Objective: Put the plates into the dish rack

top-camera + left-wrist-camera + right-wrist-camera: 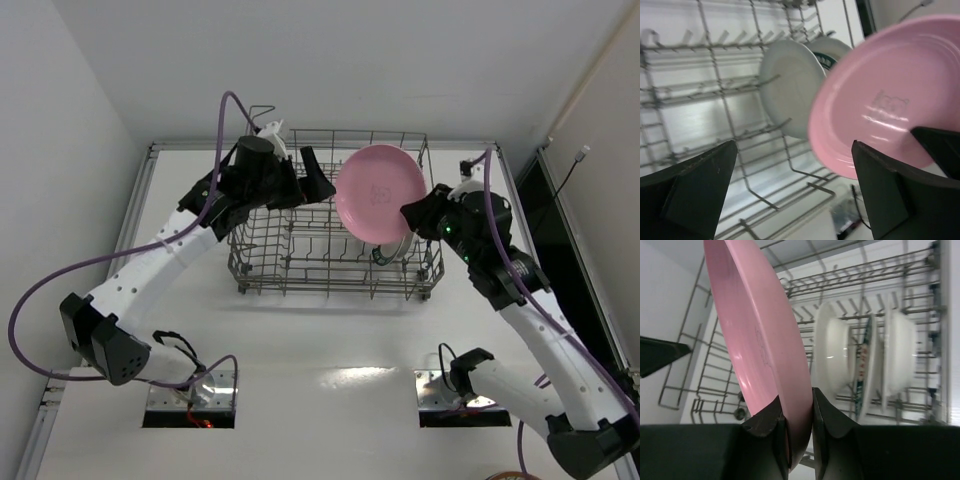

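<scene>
The dish rack [300, 262] sits on the white tabletop [330, 340]. The pink plate [380, 192] hangs over the rack's right half, tilted with its broad face up, its lower rim above the tines. The right tool [799, 405] comes in from the rack's right side and pinches that plate's rim between its 2 fingers [771, 422]. The left tool [794, 150] hovers over the rack's middle with its fingers spread wide, holding nothing, 1 finger just beside the pink plate. Inside the rack's right end, 2 plates stand upright between tines: the white plate [832, 352] and next to it the blue-rimmed plate [866, 365]. Beyond them stands another white piece.
</scene>
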